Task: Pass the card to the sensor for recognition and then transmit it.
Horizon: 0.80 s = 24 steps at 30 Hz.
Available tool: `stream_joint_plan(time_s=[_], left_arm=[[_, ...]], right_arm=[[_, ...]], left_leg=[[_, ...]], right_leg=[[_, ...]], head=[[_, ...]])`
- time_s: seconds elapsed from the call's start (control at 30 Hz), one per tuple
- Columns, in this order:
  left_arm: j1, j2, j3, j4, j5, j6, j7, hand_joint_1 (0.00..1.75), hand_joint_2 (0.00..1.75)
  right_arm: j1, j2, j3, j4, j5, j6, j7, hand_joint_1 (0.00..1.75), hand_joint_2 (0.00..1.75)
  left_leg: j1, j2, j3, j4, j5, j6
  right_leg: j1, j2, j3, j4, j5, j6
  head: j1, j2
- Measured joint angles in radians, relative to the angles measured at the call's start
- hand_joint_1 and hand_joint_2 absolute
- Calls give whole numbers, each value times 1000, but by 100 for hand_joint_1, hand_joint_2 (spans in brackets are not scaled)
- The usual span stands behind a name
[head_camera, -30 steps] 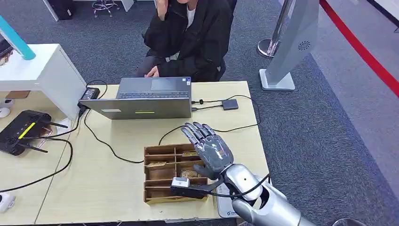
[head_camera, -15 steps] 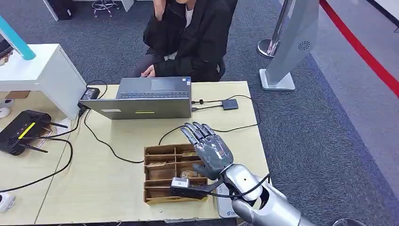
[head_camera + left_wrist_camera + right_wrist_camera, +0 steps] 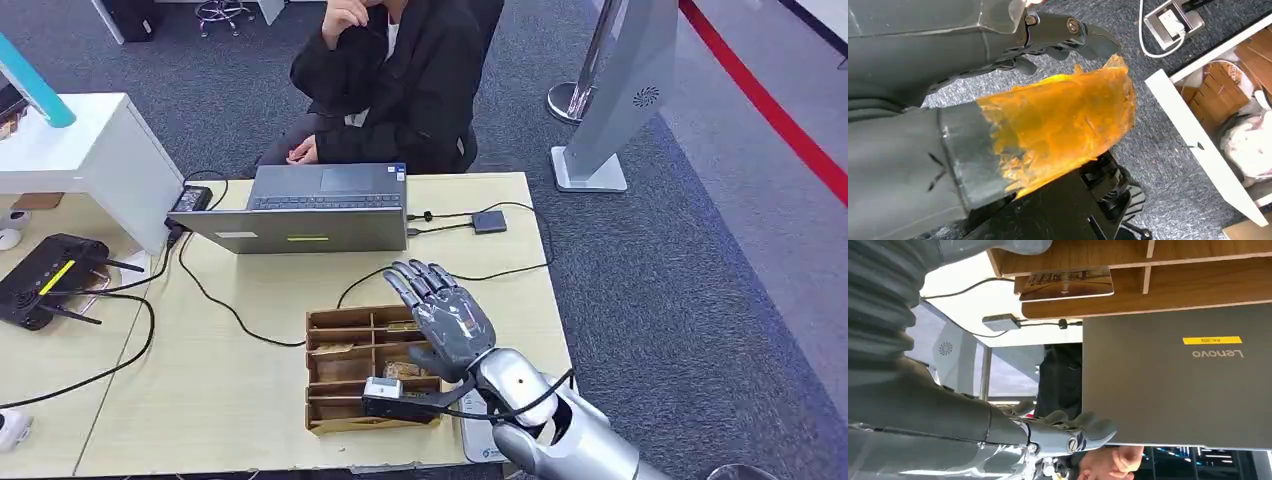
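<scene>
Lying flat in a compartment of the wooden tray (image 3: 320, 372) on the table (image 3: 230, 390), just left of the hand: a card (image 3: 333, 349). Hovering over the tray's right side: right hand (image 3: 447, 318), fingers spread wide, holding nothing. Left hand (image 3: 998, 150): grasp impossible to tell.

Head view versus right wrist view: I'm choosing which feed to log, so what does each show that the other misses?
Only the head view shows the whole table, the black router at its left end, the grey carpet and the right robot hand raised open above the wooden tray.

Only the right wrist view shows the Lenovo logo and yellow sticker on the laptop lid closely, and a close-up of a card lying in a tray compartment.

Both show the laptop, the tray, the small grey adapter on its cable and the seated person.
</scene>
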Motion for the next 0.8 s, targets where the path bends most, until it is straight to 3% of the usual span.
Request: stream_joint_plan(time_s=[0.8], left_arm=[[0, 0, 0, 0, -6, 0, 0, 0, 0]], right_arm=[[1, 0, 6, 2, -11, 14, 3, 14, 175]], left_leg=[[0, 0, 0, 0, 0, 0]], right_leg=[[0, 0, 0, 0, 0, 0]], head=[[0, 0]])
